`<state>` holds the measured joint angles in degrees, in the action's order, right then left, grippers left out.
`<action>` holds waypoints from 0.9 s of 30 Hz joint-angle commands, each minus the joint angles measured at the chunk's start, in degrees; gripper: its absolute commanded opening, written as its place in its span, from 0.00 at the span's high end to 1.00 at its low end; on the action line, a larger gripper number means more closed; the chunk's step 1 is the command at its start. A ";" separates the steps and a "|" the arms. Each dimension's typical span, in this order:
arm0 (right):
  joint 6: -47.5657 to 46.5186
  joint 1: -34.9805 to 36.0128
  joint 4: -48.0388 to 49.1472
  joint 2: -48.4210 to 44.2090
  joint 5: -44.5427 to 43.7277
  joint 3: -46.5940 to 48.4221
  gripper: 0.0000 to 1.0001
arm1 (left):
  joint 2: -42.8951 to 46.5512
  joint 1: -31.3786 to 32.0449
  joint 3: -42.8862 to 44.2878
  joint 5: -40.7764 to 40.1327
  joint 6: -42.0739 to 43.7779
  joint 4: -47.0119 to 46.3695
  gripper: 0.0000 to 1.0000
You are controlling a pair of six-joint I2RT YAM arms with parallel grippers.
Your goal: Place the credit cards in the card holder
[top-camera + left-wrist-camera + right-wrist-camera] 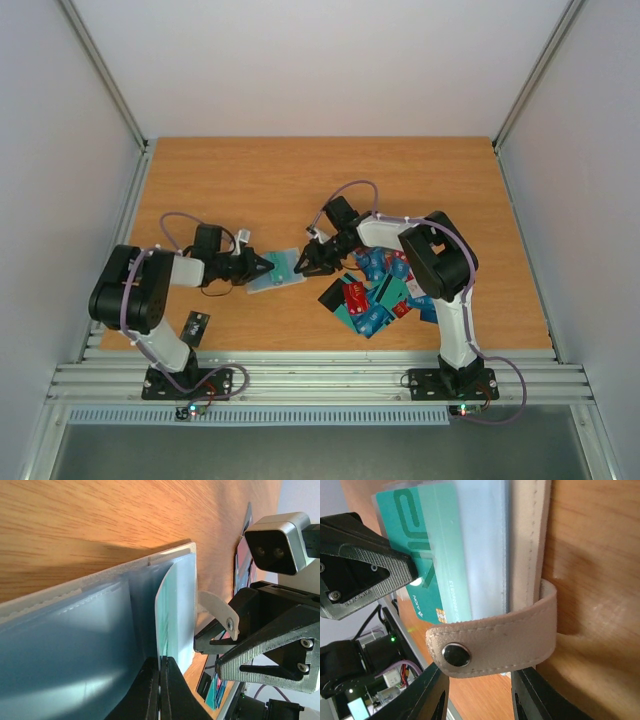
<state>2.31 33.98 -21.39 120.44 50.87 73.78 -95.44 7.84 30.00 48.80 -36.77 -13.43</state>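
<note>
A brown wooden table [250, 180] fills the middle, white walls [320, 60] stand around it, and silver metal rails [330, 378] run along the bottom

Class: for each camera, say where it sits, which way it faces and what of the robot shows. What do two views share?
Top external: above, behind the bases, looking down on the table; both arms show.
Left wrist: on the left arm, looking past the left gripper at the card holder.
Right wrist: on the right arm, looking past the right gripper at the strap.
Both wrist views share the teal card.
</note>
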 commanded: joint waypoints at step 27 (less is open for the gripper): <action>0.02 -0.80 -1.56 1.98 -1.39 2.59 0.66 | -6.07 3.54 3.09 -1.04 -0.03 -1.20 1.00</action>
<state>2.61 33.43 -22.48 121.08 49.89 74.96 -99.59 10.33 32.53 49.82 -37.08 -14.68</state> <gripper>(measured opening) 0.345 0.022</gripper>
